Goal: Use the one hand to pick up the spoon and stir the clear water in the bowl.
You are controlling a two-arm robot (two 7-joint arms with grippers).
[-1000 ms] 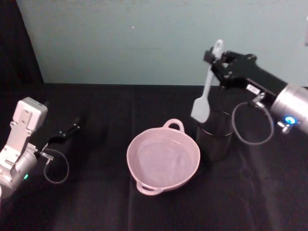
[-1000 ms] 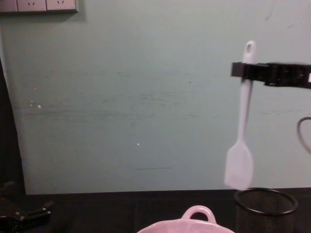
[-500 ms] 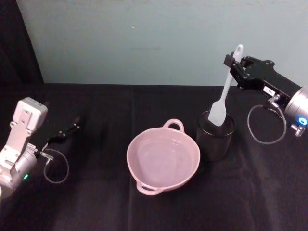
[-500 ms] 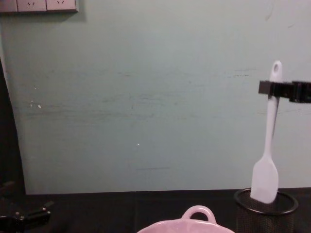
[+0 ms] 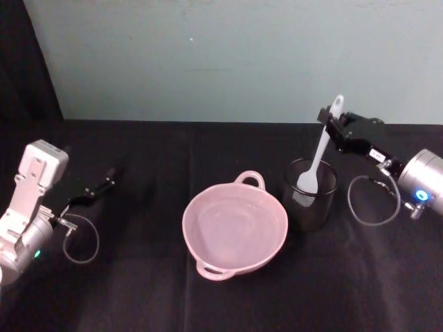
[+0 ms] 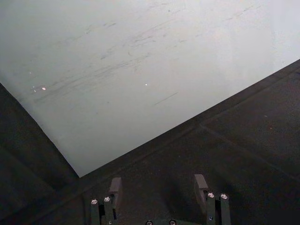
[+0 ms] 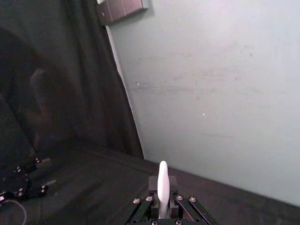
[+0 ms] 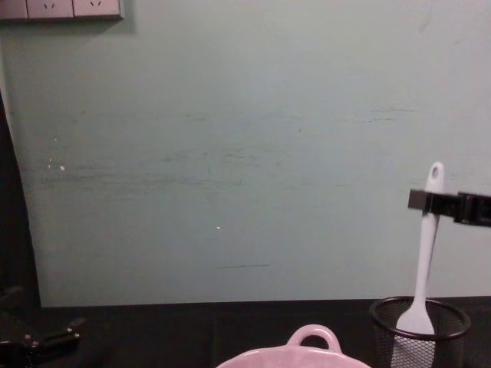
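The white spoon (image 5: 317, 153) stands nearly upright with its flat head down inside the black wire-mesh cup (image 5: 310, 195). My right gripper (image 5: 332, 126) is shut on the top of its handle, just under the hole. From the chest view the spoon (image 8: 423, 261) hangs from the right gripper (image 8: 430, 202) into the mesh cup (image 8: 419, 331). The right wrist view shows the spoon handle (image 7: 162, 187) clamped between the fingers. The pale pink bowl (image 5: 234, 226) holds clear water and sits left of the cup. My left gripper (image 5: 90, 192) rests open at the far left.
A pale teal wall (image 5: 228, 59) runs along the back of the black table (image 5: 138, 290). A dark curtain (image 5: 28, 62) hangs at the far left. In the left wrist view the open fingers (image 6: 201, 183) point over bare black cloth. Wall sockets (image 8: 61, 8) sit high on the wall.
My right gripper carried the spoon to the right and down, from above the bowl's right side into the mesh cup. The left arm has stayed still.
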